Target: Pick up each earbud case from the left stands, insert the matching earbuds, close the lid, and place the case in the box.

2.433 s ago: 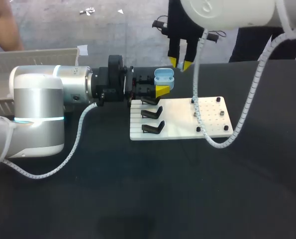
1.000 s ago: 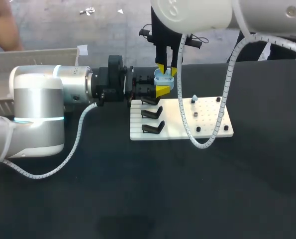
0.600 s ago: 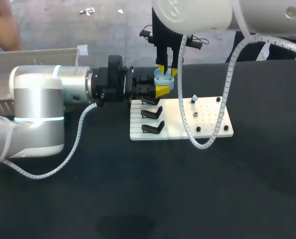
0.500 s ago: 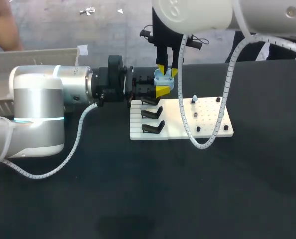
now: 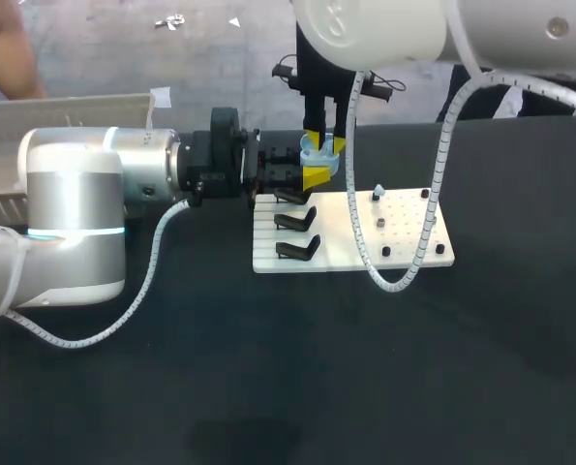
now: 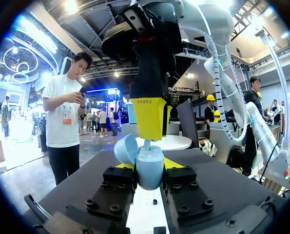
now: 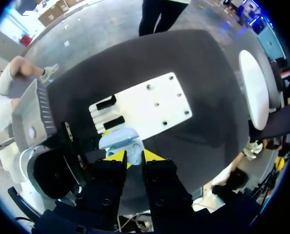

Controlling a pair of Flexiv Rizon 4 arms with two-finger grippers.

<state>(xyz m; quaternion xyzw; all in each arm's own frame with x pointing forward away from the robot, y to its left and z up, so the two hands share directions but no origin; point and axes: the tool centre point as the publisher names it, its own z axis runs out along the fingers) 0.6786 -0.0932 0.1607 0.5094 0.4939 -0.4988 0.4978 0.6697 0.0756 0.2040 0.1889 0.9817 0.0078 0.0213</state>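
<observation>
Light-blue plastic earbud case (image 5: 318, 158): upper middle of the head view, held off the table. It sits above the far left corner of the board and stands upright.
Lid (image 6: 125, 148): swung open and tipped off to one side of the case body. It is still joined at the hinge, just beside the yellow tip coming down from above.
Left gripper (image 5: 314, 170): enters level from the left of the head view. Its fingers pinch the case body from two sides. In its own wrist view the case stands between the black finger blocks, with a sliver of yellow showing either side.
Right gripper (image 7: 133, 159): comes straight down from the top of the head view, yellow tips right over the open case. The fingers are drawn close together on a small pale earbud (image 7: 134, 155).
Earbud: its lower end is at the mouth of the case. Whether it is seated in its well, I cannot tell.
White flat board (image 5: 350, 247): centre of the head view, lying on the black table (image 5: 268, 387). Small dark pegs dot its right part.
Black angled stands (image 5: 297, 248): set in a column on the board's left part. The far one is partly hidden under the left gripper.
Grey open box (image 5: 75, 105): upper left of the head view, behind the left arm and well apart from the case.
</observation>
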